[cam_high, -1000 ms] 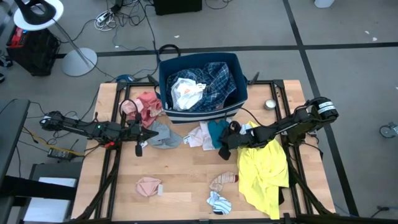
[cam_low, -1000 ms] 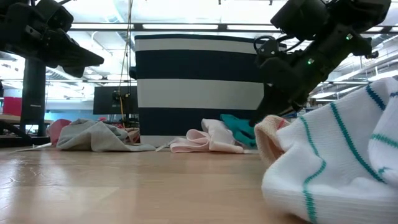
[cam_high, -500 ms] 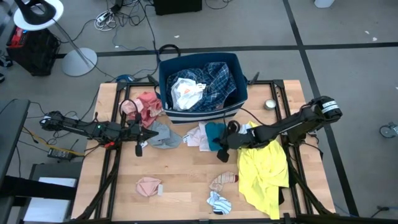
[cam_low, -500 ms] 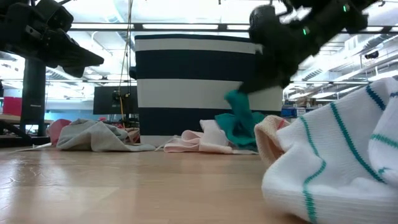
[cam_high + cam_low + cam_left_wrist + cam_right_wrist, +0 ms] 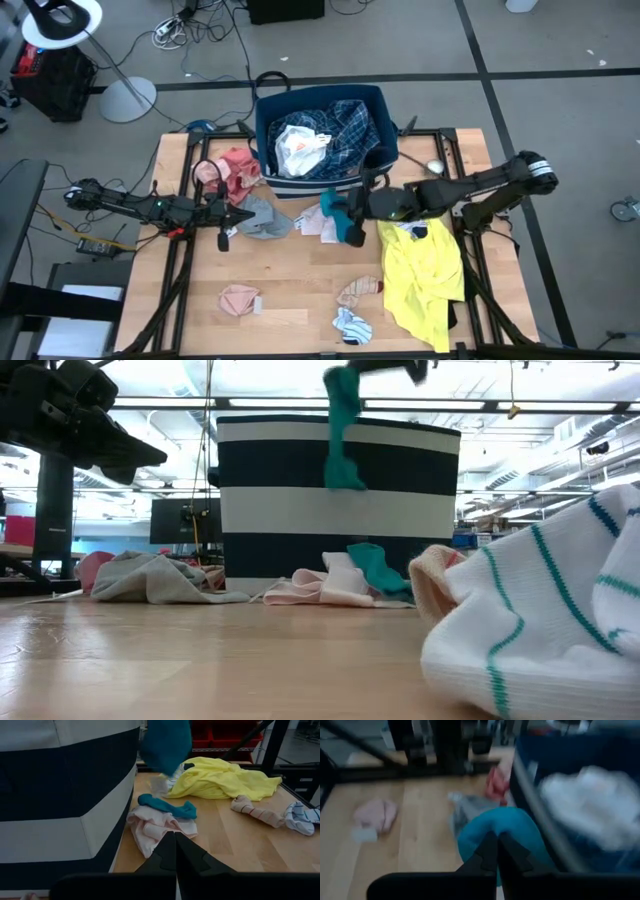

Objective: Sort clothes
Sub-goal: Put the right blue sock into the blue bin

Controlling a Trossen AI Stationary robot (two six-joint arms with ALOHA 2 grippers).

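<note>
Teal garment now hangs clear of table, lifted from spot beside pink-and-white pieces where it lay 1 second ago. Right pincer clenched on it, raised just in front of navy striped bin. 2nd teal piece remains on table. Left pincer shut, empty, waiting over grey garment. Judgement: pick succeeded; drop into bin likely next. Yellow shirt, striped socks, pink pieces remain unsorted on table.
</note>
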